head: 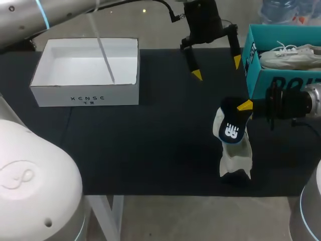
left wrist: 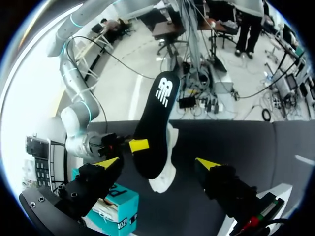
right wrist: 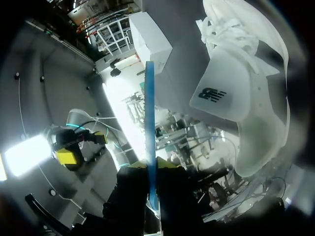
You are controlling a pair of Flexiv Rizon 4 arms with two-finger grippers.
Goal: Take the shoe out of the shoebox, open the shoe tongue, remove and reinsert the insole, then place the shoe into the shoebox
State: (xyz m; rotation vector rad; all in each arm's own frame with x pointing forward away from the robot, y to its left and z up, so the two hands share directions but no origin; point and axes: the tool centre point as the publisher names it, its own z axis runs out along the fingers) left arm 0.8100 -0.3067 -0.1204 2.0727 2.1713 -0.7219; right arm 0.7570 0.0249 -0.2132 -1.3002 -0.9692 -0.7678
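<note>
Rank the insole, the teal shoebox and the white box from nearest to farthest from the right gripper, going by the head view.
1. insole: clamped in the right gripper itself, hanging from its tips.
2. teal shoebox: just beyond the gripper, on the right side.
3. white box: far off on the left side.

The insole [head: 231, 125], dark with a white logo near one end, is tilted above the worktop, pinched at one edge in the right claw [head: 245, 106]. Its lower part overlaps the white lace-up shoe [head: 235, 159], which sits on the worktop just beneath it. The teal shoebox [head: 258, 80] stands open at the worktop's right rear, with a second white shoe [head: 291, 55] inside.
</note>
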